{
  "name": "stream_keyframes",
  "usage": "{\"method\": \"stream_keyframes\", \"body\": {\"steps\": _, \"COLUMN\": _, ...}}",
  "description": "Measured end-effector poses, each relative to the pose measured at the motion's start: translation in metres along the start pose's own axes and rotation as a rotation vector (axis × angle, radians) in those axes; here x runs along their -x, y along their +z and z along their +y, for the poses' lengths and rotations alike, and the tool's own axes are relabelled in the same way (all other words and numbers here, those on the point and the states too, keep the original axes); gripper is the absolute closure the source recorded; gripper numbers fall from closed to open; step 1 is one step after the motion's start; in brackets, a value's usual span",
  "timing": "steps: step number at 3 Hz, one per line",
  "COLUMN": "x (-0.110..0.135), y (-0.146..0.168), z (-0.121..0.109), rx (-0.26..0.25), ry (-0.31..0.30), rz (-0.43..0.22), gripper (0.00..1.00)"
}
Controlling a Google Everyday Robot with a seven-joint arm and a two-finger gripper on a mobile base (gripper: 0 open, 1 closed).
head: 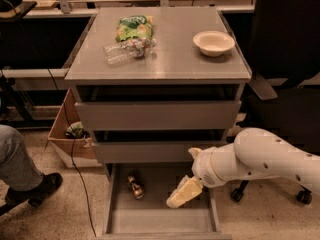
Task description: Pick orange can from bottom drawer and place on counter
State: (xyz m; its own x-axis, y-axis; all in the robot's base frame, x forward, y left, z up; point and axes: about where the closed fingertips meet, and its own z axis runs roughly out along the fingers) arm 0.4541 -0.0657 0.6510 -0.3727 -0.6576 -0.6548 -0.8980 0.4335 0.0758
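Gripper [184, 193] hangs inside open bottom drawer [160, 222], right of orange can [135, 186], not touching; can't tell its grip state.

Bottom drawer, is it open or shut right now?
Open. The drawer is pulled out, its tray exposed, with the can lying inside on the left and the hand over its right side.
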Motion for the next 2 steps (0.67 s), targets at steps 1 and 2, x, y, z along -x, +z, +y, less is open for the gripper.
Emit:
{"method": "stream_keyframes", "body": {"steps": 1, "x": -0.003, "y": 0.037, "z": 0.0, "rx": 0.0, "ry": 0.045, "rz": -0.061, "gripper": 0.0}}
{"method": "stream_keyframes", "body": {"steps": 2, "x": -0.004, "y": 0.083, "z": -0.008, "rx": -0.003, "ry": 0.094, "rz": -0.125, "gripper": 0.0}}
